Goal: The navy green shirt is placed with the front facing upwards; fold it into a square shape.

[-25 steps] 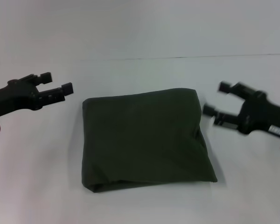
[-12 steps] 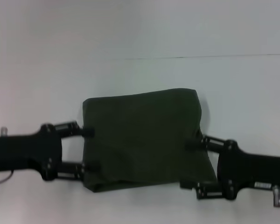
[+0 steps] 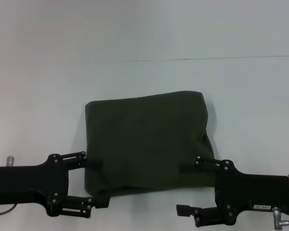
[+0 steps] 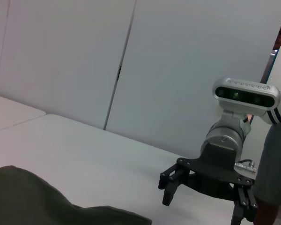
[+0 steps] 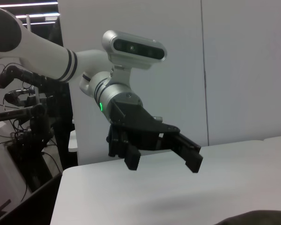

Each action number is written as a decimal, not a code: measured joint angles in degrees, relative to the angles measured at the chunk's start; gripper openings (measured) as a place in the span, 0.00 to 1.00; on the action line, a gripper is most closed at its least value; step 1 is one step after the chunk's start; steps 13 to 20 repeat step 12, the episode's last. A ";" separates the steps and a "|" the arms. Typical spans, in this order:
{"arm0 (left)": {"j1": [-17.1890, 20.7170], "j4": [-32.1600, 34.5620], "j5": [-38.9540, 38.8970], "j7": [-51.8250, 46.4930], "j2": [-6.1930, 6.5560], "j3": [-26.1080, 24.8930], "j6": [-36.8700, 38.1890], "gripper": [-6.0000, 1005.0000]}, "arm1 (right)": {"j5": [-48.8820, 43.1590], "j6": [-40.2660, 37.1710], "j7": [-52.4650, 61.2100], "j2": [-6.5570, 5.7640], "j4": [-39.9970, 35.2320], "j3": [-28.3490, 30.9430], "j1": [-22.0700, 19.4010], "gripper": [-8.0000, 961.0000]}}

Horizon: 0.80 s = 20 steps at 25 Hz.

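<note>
White table holds folded navy green shirt, open grippers flanking.

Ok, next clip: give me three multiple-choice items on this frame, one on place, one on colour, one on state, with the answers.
1. Where are the two grippers?
A. At the shirt's near corners
B. Beyond its far edge
C. Raised above its middle

2. What colour is the shirt?
A. Cream
B. Dark olive green
C. Blue

3. How does the shirt lie?
A. Spread flat with sleeves out
B. Folded into a rough square
C. Bunched in a ball

Answers:
1 A: the left gripper and right gripper flank the near corners, jaws open.
2 B: the navy green shirt is dark olive.
3 B: no sleeves show, only a compact four-sided block on the table.
</note>
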 joint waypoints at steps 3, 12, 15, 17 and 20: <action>0.09 -0.14 0.26 0.30 -0.05 -0.01 0.00 0.91 | 0.13 0.19 -0.02 -0.01 0.02 -0.02 0.08 0.96; 0.30 -1.35 3.07 2.12 -0.10 -0.31 -1.68 0.91 | 0.02 1.06 -0.03 -0.01 0.71 -0.09 0.55 0.96; 0.30 -1.35 3.07 2.12 -0.10 -0.31 -1.68 0.91 | 0.02 1.06 -0.03 -0.01 0.71 -0.09 0.55 0.96; 0.30 -1.35 3.07 2.12 -0.10 -0.31 -1.68 0.91 | 0.02 1.06 -0.03 -0.01 0.71 -0.09 0.55 0.96; 0.30 -1.35 3.07 2.12 -0.10 -0.31 -1.68 0.91 | 0.02 1.06 -0.03 -0.01 0.71 -0.09 0.55 0.96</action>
